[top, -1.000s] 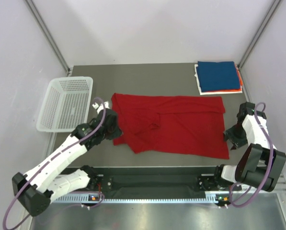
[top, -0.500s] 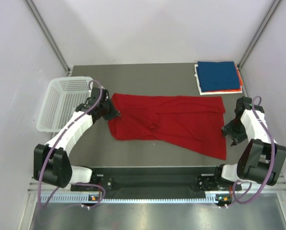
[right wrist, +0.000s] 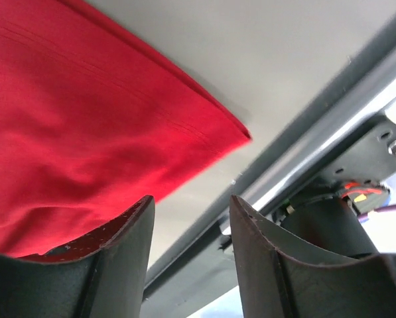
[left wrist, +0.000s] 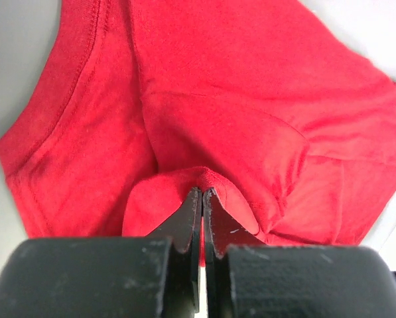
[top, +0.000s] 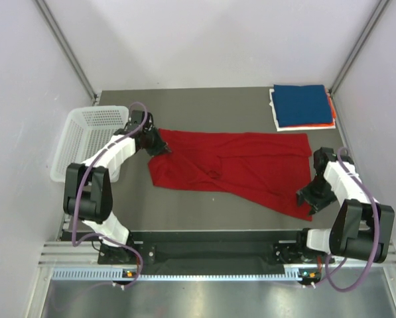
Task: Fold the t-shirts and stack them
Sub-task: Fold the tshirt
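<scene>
From where I stand, the red t-shirt (top: 231,162) lies rumpled across the middle of the table (top: 211,106). The left gripper (top: 163,150) has its jaws pressed together on a pinch of cloth at the shirt's left edge, near the white mesh basket (top: 85,142). The right gripper (top: 304,199) sits low at the near-right corner, jaws apart, bare table showing between them. At the far right lies a folded stack, with the dark blue shirt (top: 304,105) on top of the orange shirt (top: 330,123) and the white shirt (top: 274,114).
</scene>
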Controlling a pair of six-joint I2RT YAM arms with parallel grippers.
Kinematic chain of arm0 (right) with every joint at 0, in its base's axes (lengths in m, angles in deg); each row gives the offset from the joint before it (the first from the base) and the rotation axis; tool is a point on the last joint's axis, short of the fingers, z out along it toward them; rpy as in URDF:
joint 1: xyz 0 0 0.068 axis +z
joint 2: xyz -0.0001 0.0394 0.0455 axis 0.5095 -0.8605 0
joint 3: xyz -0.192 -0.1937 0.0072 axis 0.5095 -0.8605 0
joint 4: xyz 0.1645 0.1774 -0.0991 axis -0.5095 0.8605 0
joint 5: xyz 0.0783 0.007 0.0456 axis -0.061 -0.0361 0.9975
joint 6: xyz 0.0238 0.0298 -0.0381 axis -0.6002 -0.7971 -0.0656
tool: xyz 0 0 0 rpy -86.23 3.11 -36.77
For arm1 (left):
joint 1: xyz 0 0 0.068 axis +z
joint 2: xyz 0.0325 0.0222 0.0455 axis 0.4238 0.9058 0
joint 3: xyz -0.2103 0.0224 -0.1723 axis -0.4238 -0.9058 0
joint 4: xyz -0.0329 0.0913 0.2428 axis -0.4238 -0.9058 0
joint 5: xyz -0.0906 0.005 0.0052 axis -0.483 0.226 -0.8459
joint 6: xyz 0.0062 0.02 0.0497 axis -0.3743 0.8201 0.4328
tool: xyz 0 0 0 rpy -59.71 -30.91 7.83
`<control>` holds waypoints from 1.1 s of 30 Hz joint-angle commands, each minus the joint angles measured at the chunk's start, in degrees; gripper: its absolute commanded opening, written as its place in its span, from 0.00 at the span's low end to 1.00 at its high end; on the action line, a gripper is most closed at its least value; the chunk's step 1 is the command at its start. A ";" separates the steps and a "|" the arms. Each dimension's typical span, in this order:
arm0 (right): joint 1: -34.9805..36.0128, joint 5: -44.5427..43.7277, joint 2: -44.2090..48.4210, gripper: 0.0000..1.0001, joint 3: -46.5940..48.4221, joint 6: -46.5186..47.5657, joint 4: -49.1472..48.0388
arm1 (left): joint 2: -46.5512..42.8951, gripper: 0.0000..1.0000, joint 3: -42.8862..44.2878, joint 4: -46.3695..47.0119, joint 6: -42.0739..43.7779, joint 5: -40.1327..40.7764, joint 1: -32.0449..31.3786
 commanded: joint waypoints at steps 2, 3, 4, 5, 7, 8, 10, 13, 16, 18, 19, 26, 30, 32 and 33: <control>0.48 0.34 4.42 0.49 -3.32 -3.34 3.41 | 2.45 0.00 2.75 3.06 1.70 -3.74 0.72; 0.49 0.34 5.21 0.47 -4.63 -3.52 3.06 | 2.55 0.00 2.58 3.24 1.79 -3.75 0.90; 0.49 0.26 5.31 0.47 -4.56 -3.87 3.06 | 2.72 0.00 2.14 3.85 1.96 -3.92 0.99; 0.49 0.25 5.39 0.46 -4.65 -4.66 3.41 | 2.55 0.00 1.87 4.20 2.14 -4.18 1.07; 0.57 0.52 5.31 0.45 -4.82 -6.41 3.32 | 2.64 0.00 1.35 4.82 2.40 -4.62 1.60; 0.66 0.34 5.13 0.45 -4.74 -7.03 3.41 | 2.90 0.00 1.26 5.00 2.49 -4.97 1.78; 1.10 -0.09 4.78 0.45 -4.56 -9.48 3.41 | 3.07 0.00 1.17 5.17 2.31 -6.03 1.95; 1.19 0.51 3.64 0.45 -5.00 -12.56 2.54 | 3.51 0.00 0.47 6.05 1.09 -8.48 1.95; 1.19 3.58 2.24 0.45 -7.54 -15.46 -0.89 | 3.86 0.00 -0.32 7.81 -0.06 -10.94 1.95; 1.54 3.60 0.75 0.45 -8.07 -17.05 -1.42 | 4.04 0.00 -0.41 7.81 0.12 -11.13 1.95; 1.71 2.20 0.48 0.45 -8.16 -18.36 -2.38 | 4.04 0.00 -0.33 7.90 0.20 -11.04 1.95; 1.72 0.08 0.65 0.27 -9.31 -24.52 -2.92 | 3.69 0.00 -0.68 7.72 0.29 -11.83 1.95; 1.72 -2.91 2.75 0.00 -8.78 -25.76 -2.74 | 2.73 0.00 -0.94 7.11 1.08 -10.43 1.95; 1.80 -4.13 3.98 0.00 -8.69 -26.46 -2.74 | 1.76 0.00 -0.94 6.32 1.69 -9.38 1.87; 1.89 -5.71 4.42 0.00 -8.43 -26.64 -2.74 | 1.41 0.00 -0.85 5.97 1.79 -8.85 1.95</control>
